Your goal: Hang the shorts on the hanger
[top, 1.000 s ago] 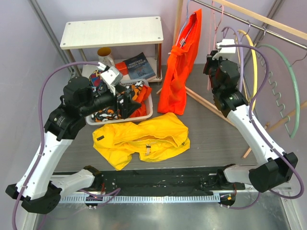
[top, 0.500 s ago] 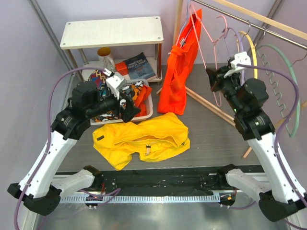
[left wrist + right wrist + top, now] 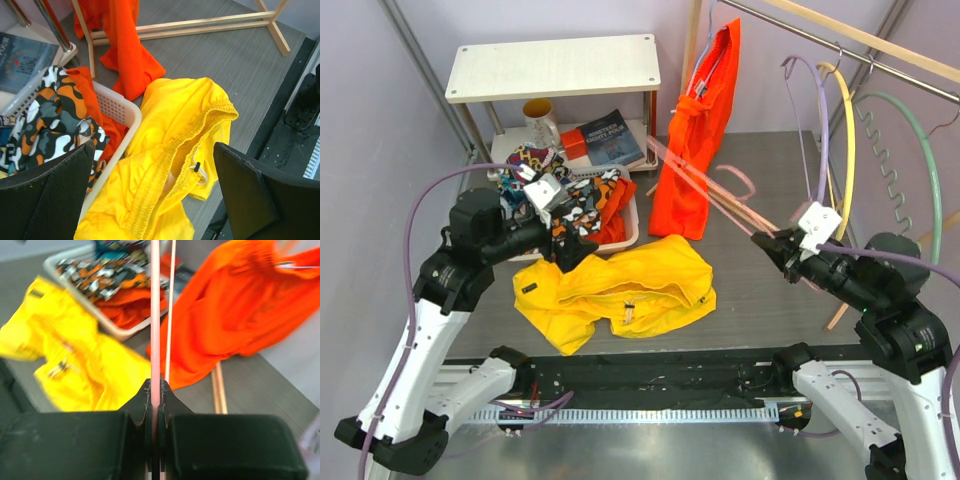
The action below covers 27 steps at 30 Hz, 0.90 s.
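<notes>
Two sets of fingers: right fingers (image 3: 155,392) pinched together on the one pink hanger (image 3: 708,195), blurred; left fingers (image 3: 570,250) spread wide, holding nothing, high above the one pair of yellow shorts (image 3: 620,285), crumpled on the tabletop (image 3: 760,300)

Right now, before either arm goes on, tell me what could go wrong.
1. The right fingers pinch only one thin bar of the hanger; it may swivel or slip in the grip.
2. Its long free end lies close to the orange garment and could snag it.
3. The open left fingers hover where the shorts meet the basket; they might catch its rim.
</notes>
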### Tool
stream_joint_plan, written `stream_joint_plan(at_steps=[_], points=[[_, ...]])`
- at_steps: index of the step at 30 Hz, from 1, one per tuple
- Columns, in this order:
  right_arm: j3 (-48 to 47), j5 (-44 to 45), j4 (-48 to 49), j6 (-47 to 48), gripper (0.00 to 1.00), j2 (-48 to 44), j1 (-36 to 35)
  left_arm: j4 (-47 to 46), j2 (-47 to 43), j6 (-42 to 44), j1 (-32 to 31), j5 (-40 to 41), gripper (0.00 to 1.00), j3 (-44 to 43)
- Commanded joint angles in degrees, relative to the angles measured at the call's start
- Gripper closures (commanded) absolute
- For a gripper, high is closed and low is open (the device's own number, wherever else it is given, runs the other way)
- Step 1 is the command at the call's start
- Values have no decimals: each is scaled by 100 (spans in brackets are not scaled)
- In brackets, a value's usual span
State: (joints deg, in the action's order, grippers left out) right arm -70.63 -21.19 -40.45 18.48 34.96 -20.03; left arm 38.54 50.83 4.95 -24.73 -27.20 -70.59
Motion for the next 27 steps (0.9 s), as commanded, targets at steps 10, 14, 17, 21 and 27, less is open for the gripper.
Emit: stream_joint_plan(at_steps=[10,14,17,21,27], points=[[-1691,-2480,-3074,3081,99,2541,-307,1557,-785,1218,1163,-868,0,97],[-1498,-1427,-3180,3284,99,2743,-1448,2085,-803,1570,1181,-164,3,98],[-1191,-863,-3066,3267,99,2867,-2232,2806,-408,1921,1190,4,8,27],[-953,-238,-2627,2916,99,3148,-2655,3352,294,2361,1181,144,16,220],[-847,168,-1915,2625,99,3096,-2664,3019,375,3316,1181,373,24,1072]])
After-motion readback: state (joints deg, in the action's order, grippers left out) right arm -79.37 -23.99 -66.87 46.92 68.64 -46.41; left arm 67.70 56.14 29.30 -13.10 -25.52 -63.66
